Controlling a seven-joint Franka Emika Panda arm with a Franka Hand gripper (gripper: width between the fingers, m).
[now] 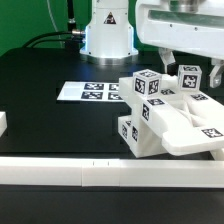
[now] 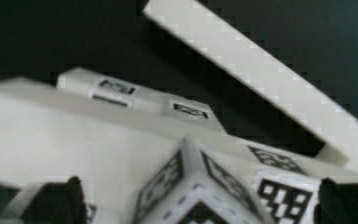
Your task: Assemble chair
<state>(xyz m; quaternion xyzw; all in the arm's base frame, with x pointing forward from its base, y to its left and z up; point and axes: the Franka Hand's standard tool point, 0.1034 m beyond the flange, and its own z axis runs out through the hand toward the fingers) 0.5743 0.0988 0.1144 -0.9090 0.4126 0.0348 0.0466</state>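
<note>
Near the front rail, toward the exterior view's right, the chair is seen as a cluster of chunky white pieces: a broad slab lying tilted, with square posts carrying black-and-white tags rising beside and behind it. Whether all pieces are already joined cannot be told. The marker board lies flat on the black table, just beside the cluster on the exterior view's left.

The gripper hangs directly above the posts, and its fingers appear as dark shapes at the edge of the wrist view, close over the slab and a tagged post. The jaws are parted wide, and nothing is held.

The pieces are judged to be rigid, hollow-looking plastic, light for their bulk and not fragile, though smooth enough to slip (the tags add no grip). A hold is best taken across two flat opposite faces of a square post, or across the slab's thickness at an edge, so that twisting is resisted.
</note>
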